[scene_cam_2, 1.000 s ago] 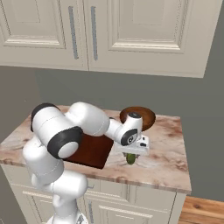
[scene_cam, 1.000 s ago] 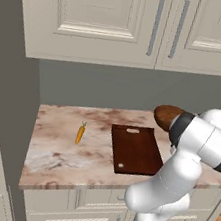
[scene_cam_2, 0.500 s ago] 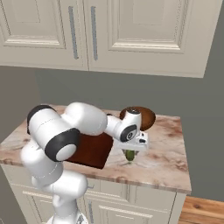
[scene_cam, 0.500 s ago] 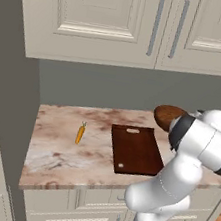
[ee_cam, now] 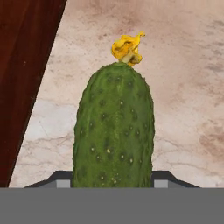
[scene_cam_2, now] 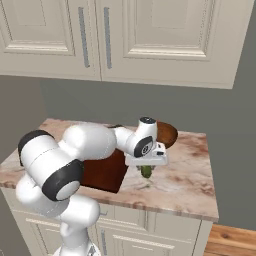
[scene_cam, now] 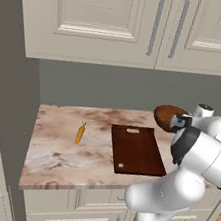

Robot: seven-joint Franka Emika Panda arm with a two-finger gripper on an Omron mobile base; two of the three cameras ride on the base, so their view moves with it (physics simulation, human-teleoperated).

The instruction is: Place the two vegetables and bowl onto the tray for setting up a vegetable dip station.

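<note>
Arm bent low over the counter [scene_cam_2: 190, 175], gripper [scene_cam_2: 146, 169] pointing down just right of the tray [scene_cam: 137, 150], in front of the bowl [scene_cam_2: 166, 134]. Its fingers [ee_cam: 161, 177] clamp a dark green, bumpy cucumber [ee_cam: 114, 127] with a yellow tip.

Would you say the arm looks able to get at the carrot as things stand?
Probably not yet: the tool is down on the cucumber, at the far side of the tray from the carrot. Nothing else blocks the way.
</note>
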